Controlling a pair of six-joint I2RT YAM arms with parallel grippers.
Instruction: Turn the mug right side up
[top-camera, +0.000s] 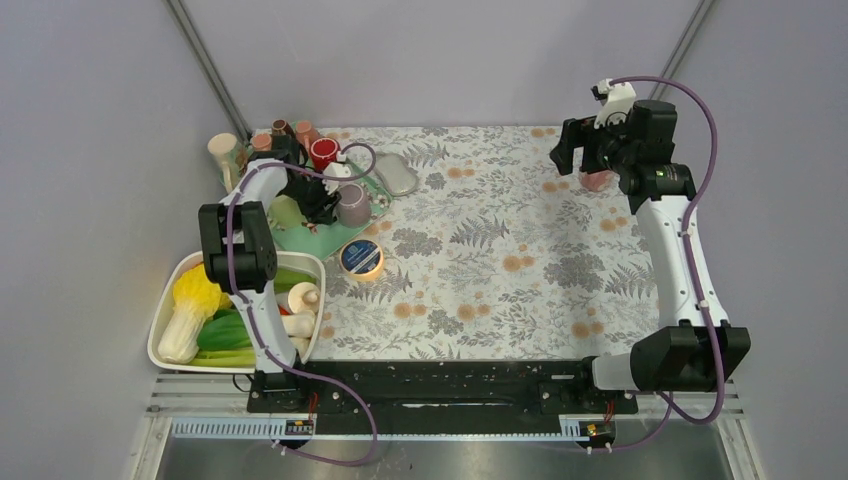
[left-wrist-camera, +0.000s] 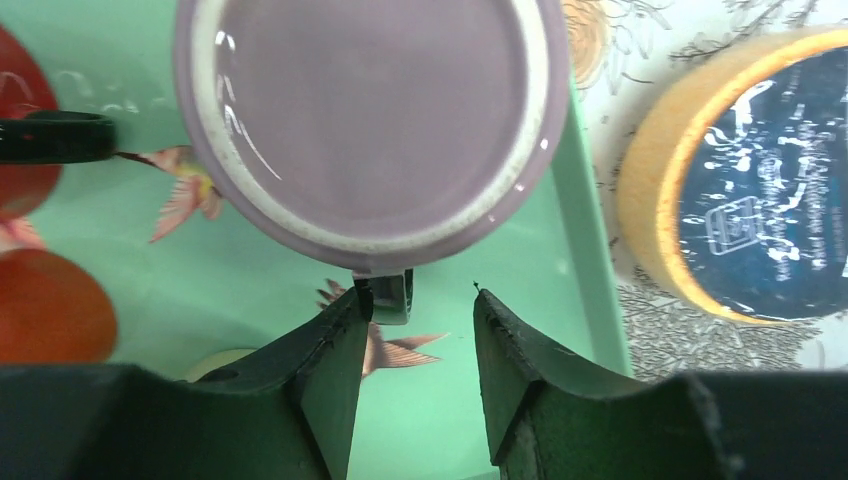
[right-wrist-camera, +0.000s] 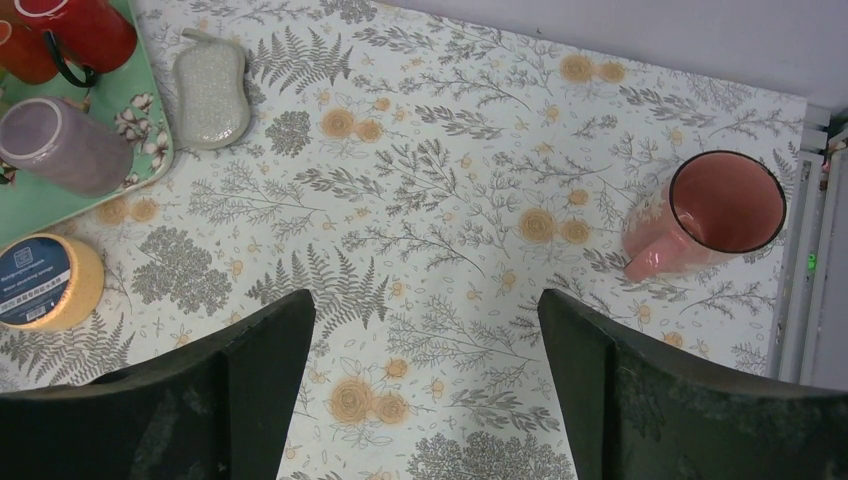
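Left gripper (left-wrist-camera: 417, 295) sitting part-open, straddling handle (left-wrist-camera: 392, 298) of inverted purple mug (left-wrist-camera: 370, 120) at frame top, gripping nothing, right gripper (right-wrist-camera: 425, 300) gaping wide, empty.

The mug (left-wrist-camera: 370, 120) looks glossy and glazed, the tray (left-wrist-camera: 250, 270) smooth, the tablecloth (right-wrist-camera: 450, 200) matt.

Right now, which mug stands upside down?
The lilac mug on the green tray, before the left hand: its base faces up, while the pink mug shows its open mouth.

You see the lilac mug (top-camera: 352, 204) standing at the green tray's (top-camera: 312, 240) right edge, the left gripper (top-camera: 328, 204) just left of it. A tape roll (top-camera: 361, 258) lies beside the tray's near corner; a pink mug (top-camera: 597, 181) sits far right of the tray.
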